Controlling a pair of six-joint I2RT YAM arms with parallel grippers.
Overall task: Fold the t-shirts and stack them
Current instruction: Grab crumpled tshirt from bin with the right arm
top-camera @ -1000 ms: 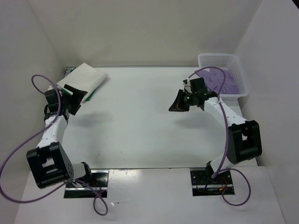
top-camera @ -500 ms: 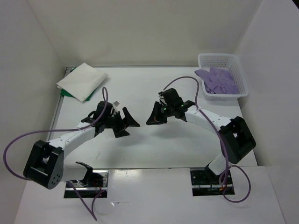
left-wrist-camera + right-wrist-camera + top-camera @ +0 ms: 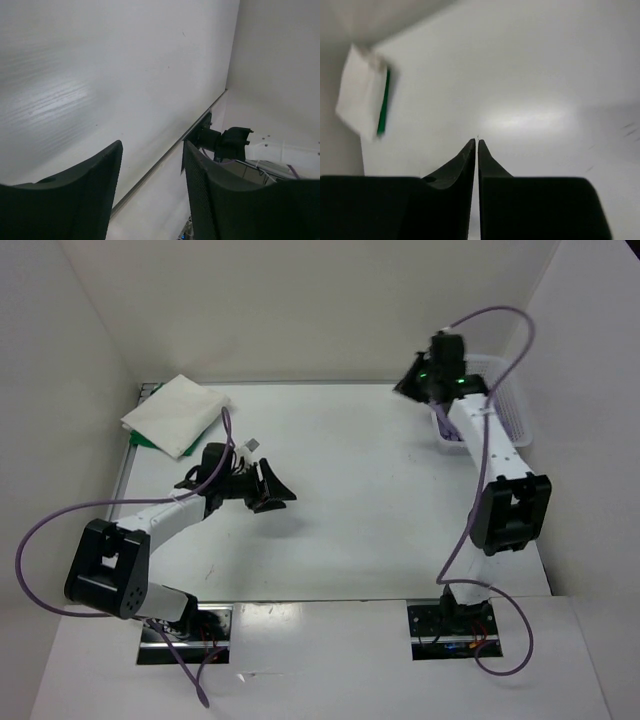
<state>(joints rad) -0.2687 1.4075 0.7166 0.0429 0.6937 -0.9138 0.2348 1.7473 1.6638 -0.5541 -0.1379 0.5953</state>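
Note:
A folded white t-shirt (image 3: 176, 411) lies at the table's back left corner on a green t-shirt (image 3: 139, 439), of which only an edge shows. The right wrist view shows the same pair blurred, white (image 3: 361, 95) over green (image 3: 383, 107). The lavender t-shirt (image 3: 446, 427) is in the basket, mostly hidden behind my right arm. My left gripper (image 3: 278, 495) hovers over the bare middle-left of the table, open with nothing between its fingers (image 3: 152, 150). My right gripper (image 3: 402, 388) is raised beside the basket's left side, shut and empty (image 3: 478, 141).
A white lattice basket (image 3: 512, 392) stands at the back right corner, against the side wall. White walls close in the table on three sides. The right arm's base mount (image 3: 225, 142) shows past the near table edge in the left wrist view.
My left arm swung from the folded stack to the table's middle-left, its jaws narrowing by nearly half. My right arm swept toward the centre, then rose back to the basket.

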